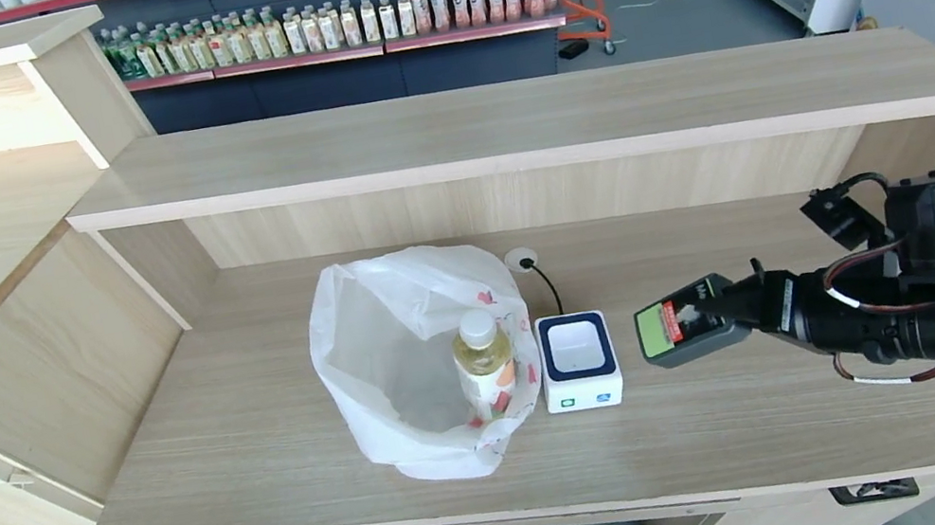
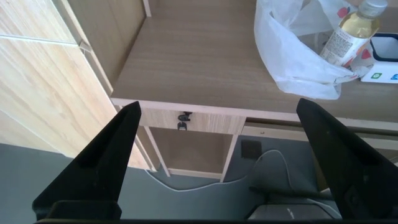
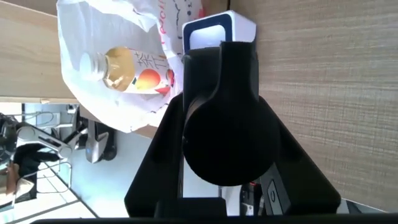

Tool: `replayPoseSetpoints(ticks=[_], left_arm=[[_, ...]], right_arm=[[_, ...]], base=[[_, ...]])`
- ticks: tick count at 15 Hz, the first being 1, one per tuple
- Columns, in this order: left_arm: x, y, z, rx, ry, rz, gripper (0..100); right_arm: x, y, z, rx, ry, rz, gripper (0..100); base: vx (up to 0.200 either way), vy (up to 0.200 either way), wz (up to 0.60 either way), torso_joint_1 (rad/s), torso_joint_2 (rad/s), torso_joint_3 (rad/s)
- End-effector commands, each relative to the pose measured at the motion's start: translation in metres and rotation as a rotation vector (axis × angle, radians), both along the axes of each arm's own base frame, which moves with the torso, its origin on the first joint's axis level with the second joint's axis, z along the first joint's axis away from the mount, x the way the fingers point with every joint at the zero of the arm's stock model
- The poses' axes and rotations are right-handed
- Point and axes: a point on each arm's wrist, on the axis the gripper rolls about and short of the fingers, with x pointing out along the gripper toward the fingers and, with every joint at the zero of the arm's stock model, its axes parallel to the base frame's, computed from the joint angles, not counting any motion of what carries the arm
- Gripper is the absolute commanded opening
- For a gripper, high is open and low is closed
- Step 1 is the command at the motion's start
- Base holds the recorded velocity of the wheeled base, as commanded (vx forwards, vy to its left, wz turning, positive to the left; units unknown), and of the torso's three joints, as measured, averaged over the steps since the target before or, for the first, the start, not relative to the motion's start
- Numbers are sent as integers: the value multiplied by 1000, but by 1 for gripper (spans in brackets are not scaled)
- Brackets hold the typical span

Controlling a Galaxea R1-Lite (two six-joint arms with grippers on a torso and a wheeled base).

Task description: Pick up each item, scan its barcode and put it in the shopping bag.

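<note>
right claw [image 1: 708, 308] clenches one box [image 1: 661, 332], left claw [image 2: 217, 112] spread; one bottle [image 1: 484, 365] in one bag [image 1: 376, 346].

The counter [image 1: 270, 451] is pale wood with fine straight grain. At centre frame the bag [image 1: 362, 319] is milky white and see-through, with red marks. The bottle [image 1: 484, 365] has a white cap, pale yellow liquid and a white label with an orange-red fruit print. The scanner [image 1: 579, 360] is white, with a navy frame round a pale window and a green and a blue square at its lower edge; its cord [image 1: 544, 283] is black. Right of it, the box [image 1: 680, 323] is black with a green face and a red patch. The right gripper [image 1: 716, 310] and left gripper [image 2: 217, 112] are black. Along the top, the shelf bottles [image 1: 330, 27] run green, yellow, then pink on navy shelving [image 1: 349, 81] with red edges.
</note>
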Motion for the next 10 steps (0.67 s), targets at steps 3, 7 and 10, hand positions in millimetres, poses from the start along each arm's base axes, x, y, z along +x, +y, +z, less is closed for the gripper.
replayPoseSetpoints(ticks=[3, 7, 10], left_arm=[[0, 0, 0, -1, 0, 1, 100], [0, 0, 0, -1, 0, 1, 100], [0, 0, 0, -1, 0, 1, 100]], right_arm=[[30, 16, -25, -13, 24, 35, 0], [43, 33, -40, -7, -9, 76, 0], [47, 41, -45, -7, -2, 94, 0]], base=[[0, 0, 0, 0, 0, 0], [0, 0, 0, 0, 0, 0], [0, 0, 0, 0, 0, 0]])
